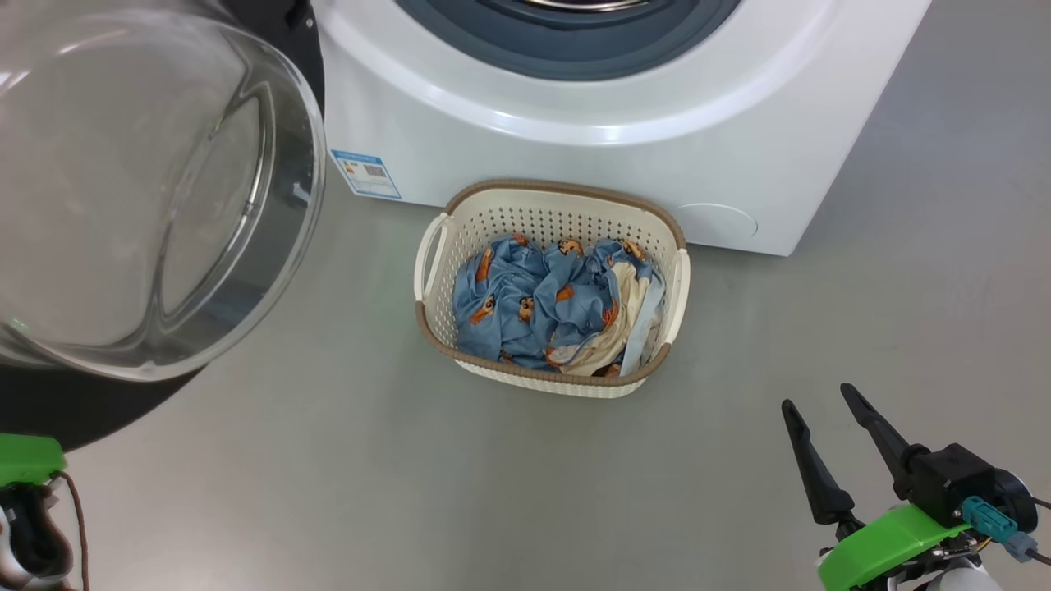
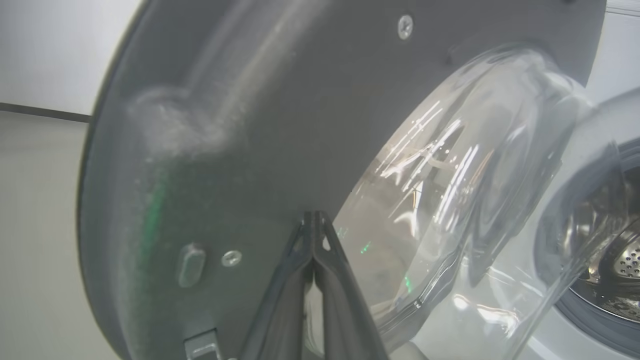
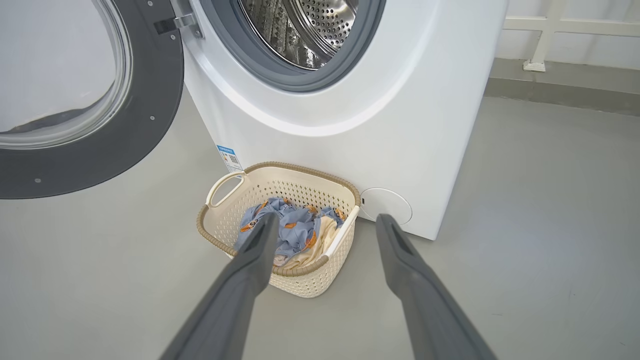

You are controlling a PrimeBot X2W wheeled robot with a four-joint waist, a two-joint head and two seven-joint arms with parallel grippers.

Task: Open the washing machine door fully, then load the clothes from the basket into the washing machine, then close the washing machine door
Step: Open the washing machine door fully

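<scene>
**Shiny, Dull and Soft**

The washer [image 3: 350, 115] is smooth, shiny white. Its drum [image 3: 310, 25] is shiny steel with little holes. The door [image 3: 150, 125] is dull dark grey inside, with a clear glass bowl [image 1: 123, 189]. The basket [image 1: 546, 220] is cream plastic full of holes, its rim [image 1: 566, 190] brown and woven-looking. The clothes [image 1: 525, 304] are soft, crumpled cloth. The floor [image 1: 328, 476] is smooth grey.

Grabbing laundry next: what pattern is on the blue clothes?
The clothes carry small orange-brown cartoon figures, clearest in the head view.

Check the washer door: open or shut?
Open. The washing machine door stands swung aside, leaving the steel drum and grey gasket uncovered.
</scene>
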